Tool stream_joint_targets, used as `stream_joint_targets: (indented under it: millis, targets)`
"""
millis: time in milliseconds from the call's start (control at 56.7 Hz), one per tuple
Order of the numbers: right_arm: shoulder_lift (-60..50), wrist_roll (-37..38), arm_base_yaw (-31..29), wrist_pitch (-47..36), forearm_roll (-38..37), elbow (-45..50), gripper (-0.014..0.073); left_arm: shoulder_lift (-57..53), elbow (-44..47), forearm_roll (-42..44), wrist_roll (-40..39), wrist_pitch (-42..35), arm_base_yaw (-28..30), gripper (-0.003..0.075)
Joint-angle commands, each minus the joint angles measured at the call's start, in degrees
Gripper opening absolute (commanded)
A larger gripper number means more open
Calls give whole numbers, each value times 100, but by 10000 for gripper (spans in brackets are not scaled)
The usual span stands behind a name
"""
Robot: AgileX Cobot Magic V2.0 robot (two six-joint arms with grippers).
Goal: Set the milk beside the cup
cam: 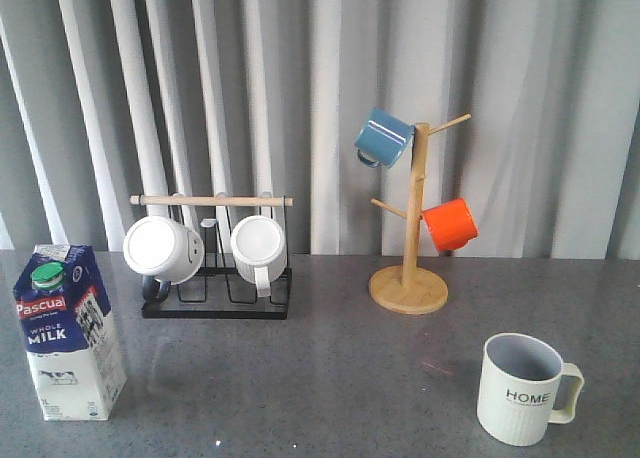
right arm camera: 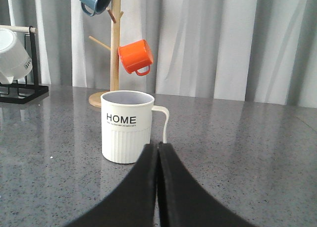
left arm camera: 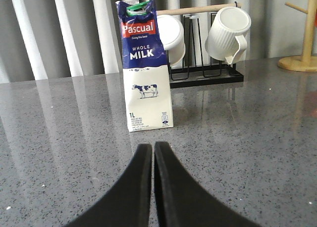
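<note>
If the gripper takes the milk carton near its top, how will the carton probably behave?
The milk carton is tall on a narrow base, so a high push would likely tip it. Its walls look like thin card, so a hard squeeze may dent them. The green cap looks closed, so it may be full and heavy for its size. A grip lower down seems safer.

The milk (left arm camera: 146,73) stands upright beyond the closed left gripper (left arm camera: 153,157), apart from it.
</note>
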Motion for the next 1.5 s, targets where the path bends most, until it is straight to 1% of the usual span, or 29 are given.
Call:
stream_joint_targets:
  millis: [0,1199,1393,1481]
  targets:
    - [-68,-19,-25,-462,17,55,-8,-70,-120,-38,-14,-412,-14,-6]
    - [-68,-19,-25,-452,17,55,-8,-70,-120,-38,-14,-412,-14,-6]
    - [-68,-19,-25,-663,17,50,-8,-70,-120,-38,-14,-419,-13,-6]
    - [-68,11,-25,-884,56,43,-8,-70,-120,-33,1,-511,-13,-6]
